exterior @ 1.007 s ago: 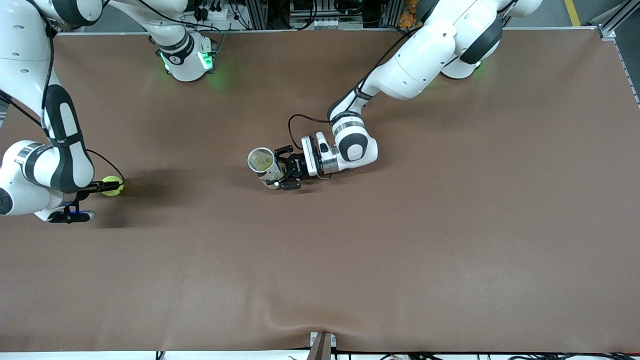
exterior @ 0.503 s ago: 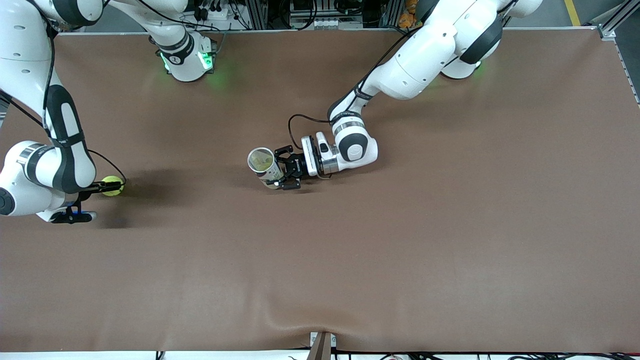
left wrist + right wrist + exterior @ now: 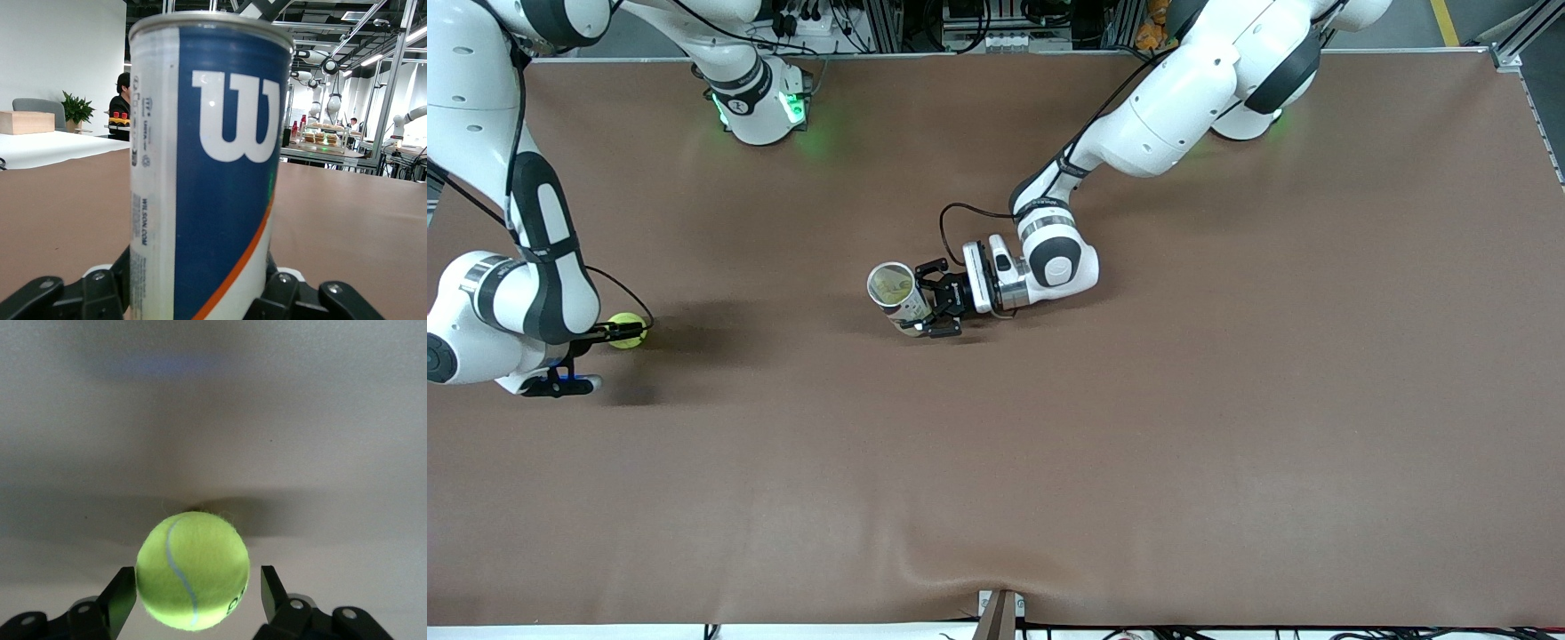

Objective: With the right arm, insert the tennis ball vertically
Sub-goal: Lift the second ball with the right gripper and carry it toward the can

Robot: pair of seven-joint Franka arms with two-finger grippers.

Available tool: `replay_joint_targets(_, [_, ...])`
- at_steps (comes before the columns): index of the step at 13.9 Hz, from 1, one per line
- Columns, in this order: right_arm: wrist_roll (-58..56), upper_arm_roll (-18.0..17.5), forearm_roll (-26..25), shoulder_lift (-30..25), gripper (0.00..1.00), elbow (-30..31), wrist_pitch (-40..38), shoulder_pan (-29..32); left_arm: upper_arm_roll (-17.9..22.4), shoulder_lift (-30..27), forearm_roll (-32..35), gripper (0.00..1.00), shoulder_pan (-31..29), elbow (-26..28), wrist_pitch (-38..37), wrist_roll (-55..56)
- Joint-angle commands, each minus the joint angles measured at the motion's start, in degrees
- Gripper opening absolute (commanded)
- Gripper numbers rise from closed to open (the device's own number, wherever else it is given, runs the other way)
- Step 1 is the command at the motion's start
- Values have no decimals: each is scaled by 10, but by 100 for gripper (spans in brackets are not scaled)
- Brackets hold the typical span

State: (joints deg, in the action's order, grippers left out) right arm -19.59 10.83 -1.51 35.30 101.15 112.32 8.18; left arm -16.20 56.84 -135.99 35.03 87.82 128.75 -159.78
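- Looking at the middle of the front view, we see the left hand clamped on the upright tennis can, its open mouth facing up.
- At the left edge, we see the right hand low on the bench, fingers straddling the tennis ball; one touches, one stands slightly off.
- We see bare bench between ball and can, and across the lower frame.

Tennis ball between right pincer fingers.
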Motion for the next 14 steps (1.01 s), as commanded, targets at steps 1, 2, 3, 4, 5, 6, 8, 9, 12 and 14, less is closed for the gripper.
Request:
replay_joint_targets(1, [-6, -7, -2, 4, 57, 0, 4, 9, -8, 5, -24, 70, -3, 13, 0, -128])
replay_joint_targets(2, [-6, -7, -2, 4, 47, 0, 4, 8, -8, 5, -24, 70, -3, 13, 0, -128])
replay_joint_targets(3, [-6, -7, -2, 4, 38, 0, 4, 7, -8, 5, -24, 70, -3, 13, 0, -128])
replay_joint_targets(4, [-6, -8, -2, 1, 29, -1, -1, 4, -8, 6, -25, 70, -3, 13, 0, -128])
replay_joint_targets(5, [-6, -8, -2, -3, 24, -1, -3, 3, -8, 6, -24, 70, -3, 13, 0, -128])
replay_joint_targets(6, [-6, -11, -2, -8, 18, -4, -17, -2, -8, 5, -24, 70, -3, 14, 0, -129])
replay_joint_targets(8, [0, -13, -2, -31, 14, -11, -57, -11, -8, 6, -24, 70, -3, 14, 0, -128])
replay_joint_targets(9, [3, -13, 0, -42, 14, -17, -76, -20, -8, 6, -24, 70, -3, 14, 0, -128])
replay_joint_targets(12, [52, -13, 25, -49, 13, -74, -161, -48, -8, 6, -24, 70, -3, 14, 0, -128])
replay_joint_targets(14, [125, -13, 27, -57, 13, -115, -228, -84, -8, 6, -24, 70, -3, 14, 0, -128])
